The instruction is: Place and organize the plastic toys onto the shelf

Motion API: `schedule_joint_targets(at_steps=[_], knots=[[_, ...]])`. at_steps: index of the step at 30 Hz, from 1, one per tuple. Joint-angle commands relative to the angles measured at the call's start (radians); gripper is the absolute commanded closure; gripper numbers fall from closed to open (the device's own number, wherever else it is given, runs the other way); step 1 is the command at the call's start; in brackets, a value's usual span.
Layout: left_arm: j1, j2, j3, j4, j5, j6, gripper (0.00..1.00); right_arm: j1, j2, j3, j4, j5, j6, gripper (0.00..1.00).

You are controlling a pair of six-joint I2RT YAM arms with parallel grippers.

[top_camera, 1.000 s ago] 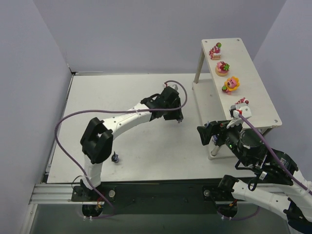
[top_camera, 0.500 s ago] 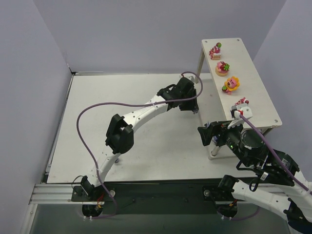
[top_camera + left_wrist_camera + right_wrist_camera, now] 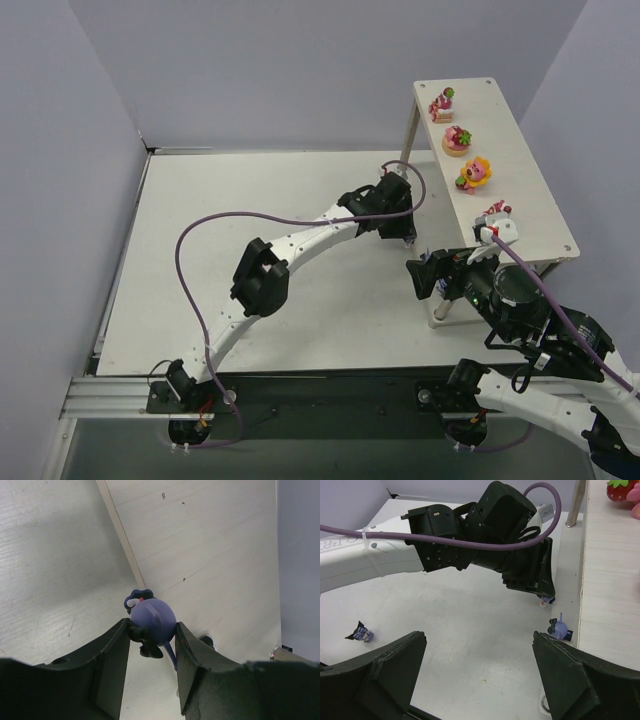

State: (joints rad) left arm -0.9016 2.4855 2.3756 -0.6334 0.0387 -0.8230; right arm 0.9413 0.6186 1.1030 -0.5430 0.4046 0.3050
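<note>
My left gripper (image 3: 151,630) is shut on a dark blue-purple plastic toy (image 3: 152,619) and holds it just above the left edge of the shelf's lower board (image 3: 215,545). From the right wrist view, this gripper (image 3: 545,594) hangs low with the toy (image 3: 546,600) at its tips. A second blue-purple toy (image 3: 560,629) stands close by, beside the shelf's top board (image 3: 610,580). Several bright pink and red toys (image 3: 476,172) line that top board (image 3: 520,150). My right gripper (image 3: 479,636) stands open and empty in front of the shelf.
Another small blue-purple toy (image 3: 360,631) lies on the white tabletop (image 3: 200,220) to the left. The left arm (image 3: 300,235) and its purple cable (image 3: 200,240) stretch across the table. A slim shelf leg (image 3: 576,505) stands at the back, and grey walls enclose the table.
The left arm has swung right across the table, carrying the blue-purple toy up to the shelf's lower board. The right arm has stayed in place.
</note>
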Motion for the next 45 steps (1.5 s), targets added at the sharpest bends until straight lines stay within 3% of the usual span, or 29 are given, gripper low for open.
schedule_joint_targets(at_steps=[1, 24, 38, 41, 45], knots=[[-0.014, 0.006, 0.060, 0.089, 0.004, -0.031, 1.00, -0.010, -0.010, 0.024, 0.026, 0.040, -0.024, 0.08], [-0.059, -0.120, -0.019, 0.153, -0.131, -0.010, 1.00, -0.010, -0.013, 0.006, 0.025, 0.057, -0.027, 0.07], [-0.072, -0.135, -0.029, 0.176, -0.134, -0.025, 1.00, -0.010, -0.016, 0.000, 0.026, 0.063, -0.027, 0.07], [-0.065, -0.190, -0.087, 0.166, -0.184, -0.019, 1.00, -0.010, -0.020, -0.002, 0.025, 0.065, -0.024, 0.08], [-0.059, -0.341, -0.357, 0.204, -0.292, 0.010, 1.00, -0.010, -0.022, 0.001, 0.020, 0.063, -0.024, 0.07]])
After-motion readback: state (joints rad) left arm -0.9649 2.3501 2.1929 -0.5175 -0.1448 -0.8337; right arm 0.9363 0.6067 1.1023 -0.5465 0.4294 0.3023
